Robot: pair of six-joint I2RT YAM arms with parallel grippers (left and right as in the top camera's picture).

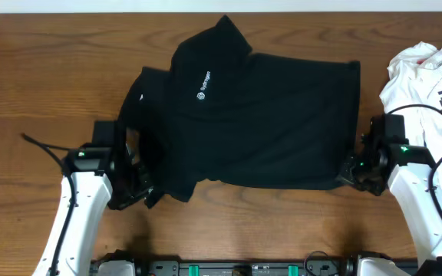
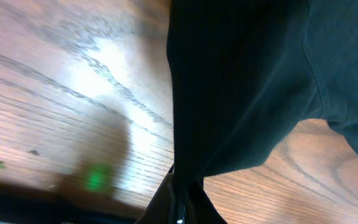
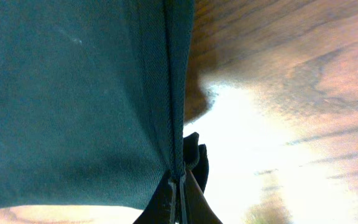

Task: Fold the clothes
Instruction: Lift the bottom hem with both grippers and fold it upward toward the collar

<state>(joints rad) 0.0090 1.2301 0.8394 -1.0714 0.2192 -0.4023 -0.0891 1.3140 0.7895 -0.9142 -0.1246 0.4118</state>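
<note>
Left arm [image 1: 79, 203] and right arm [image 1: 424, 203] reach forward, wrists low. Left fingers [image 2: 158, 208] and right fingers [image 3: 197, 208] each pinch tight on an edge of the black shirt [image 1: 267, 115].

One black shirt [image 1: 267, 123] is lying here, and one small white logo [image 1: 203, 86] is showing on it. One white garment [image 1: 420, 69] is lying here too. Two robot arms are showing: one left arm [image 1: 79, 207] and one right arm [image 1: 424, 203]. One wooden table [image 1: 37, 69] is holding it all.
</note>
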